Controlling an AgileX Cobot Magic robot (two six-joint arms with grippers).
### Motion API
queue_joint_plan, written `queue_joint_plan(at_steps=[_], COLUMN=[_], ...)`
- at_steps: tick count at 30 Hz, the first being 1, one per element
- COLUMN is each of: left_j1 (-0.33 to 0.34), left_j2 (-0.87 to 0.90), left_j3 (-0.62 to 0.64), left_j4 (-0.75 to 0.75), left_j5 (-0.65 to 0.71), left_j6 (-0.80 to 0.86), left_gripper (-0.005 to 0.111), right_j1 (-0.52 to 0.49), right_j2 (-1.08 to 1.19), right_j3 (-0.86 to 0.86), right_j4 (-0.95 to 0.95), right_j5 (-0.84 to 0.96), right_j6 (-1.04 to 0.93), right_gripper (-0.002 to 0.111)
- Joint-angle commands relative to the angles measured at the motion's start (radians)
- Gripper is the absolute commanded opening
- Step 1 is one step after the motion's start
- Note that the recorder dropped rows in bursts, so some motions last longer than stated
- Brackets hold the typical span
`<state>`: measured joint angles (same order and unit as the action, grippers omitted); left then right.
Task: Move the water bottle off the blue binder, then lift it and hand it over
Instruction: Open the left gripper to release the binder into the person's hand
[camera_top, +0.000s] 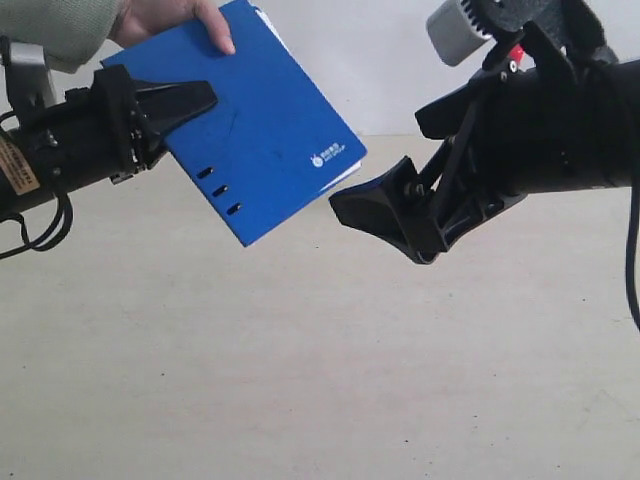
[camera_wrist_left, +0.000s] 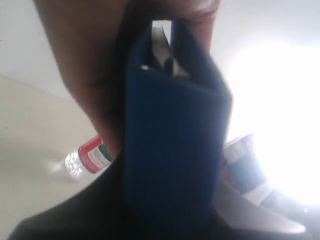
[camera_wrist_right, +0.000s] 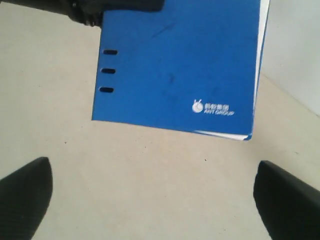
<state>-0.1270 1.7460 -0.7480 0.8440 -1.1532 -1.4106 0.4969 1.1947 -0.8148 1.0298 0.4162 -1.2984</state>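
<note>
The blue binder (camera_top: 265, 130) hangs tilted in the air above the table, its slots and white logo facing the exterior camera. My left gripper (camera_top: 195, 100) is shut on its slotted edge. A person's hand (camera_top: 170, 18) grips its upper corner. In the left wrist view the binder (camera_wrist_left: 172, 145) fills the space between the jaws. Beyond it the water bottle (camera_wrist_left: 87, 157) lies on the table with its red, white and green label showing. My right gripper (camera_top: 380, 215) hovers open and empty just right of the binder's lower corner. Its wrist view looks onto the binder (camera_wrist_right: 180, 65).
The beige table (camera_top: 300, 380) stretches under both arms. A pale wall (camera_top: 380, 60) stands behind. Blurred white and blue objects (camera_wrist_left: 245, 170) lie in glare at one side of the left wrist view.
</note>
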Motion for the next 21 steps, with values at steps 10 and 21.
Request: queue_joint_plan(at_steps=[10,21], left_j1=[0.037,0.392], left_j2=[0.006,-0.009], left_j3=[-0.020,0.112], left_j4=[0.007,0.261], left_j5=[-0.068,-0.068], left_j6=[-0.043,-0.103], left_gripper=[0.078,0.066], right_j1=[0.001,0.001], right_j2=[-0.010,-0.010], right_j3=[-0.006,-0.006], right_j4=[0.004,0.004], right_j5=[0.015,0.015], right_j6=[0.025,0.029], right_gripper=[0.101,0.101])
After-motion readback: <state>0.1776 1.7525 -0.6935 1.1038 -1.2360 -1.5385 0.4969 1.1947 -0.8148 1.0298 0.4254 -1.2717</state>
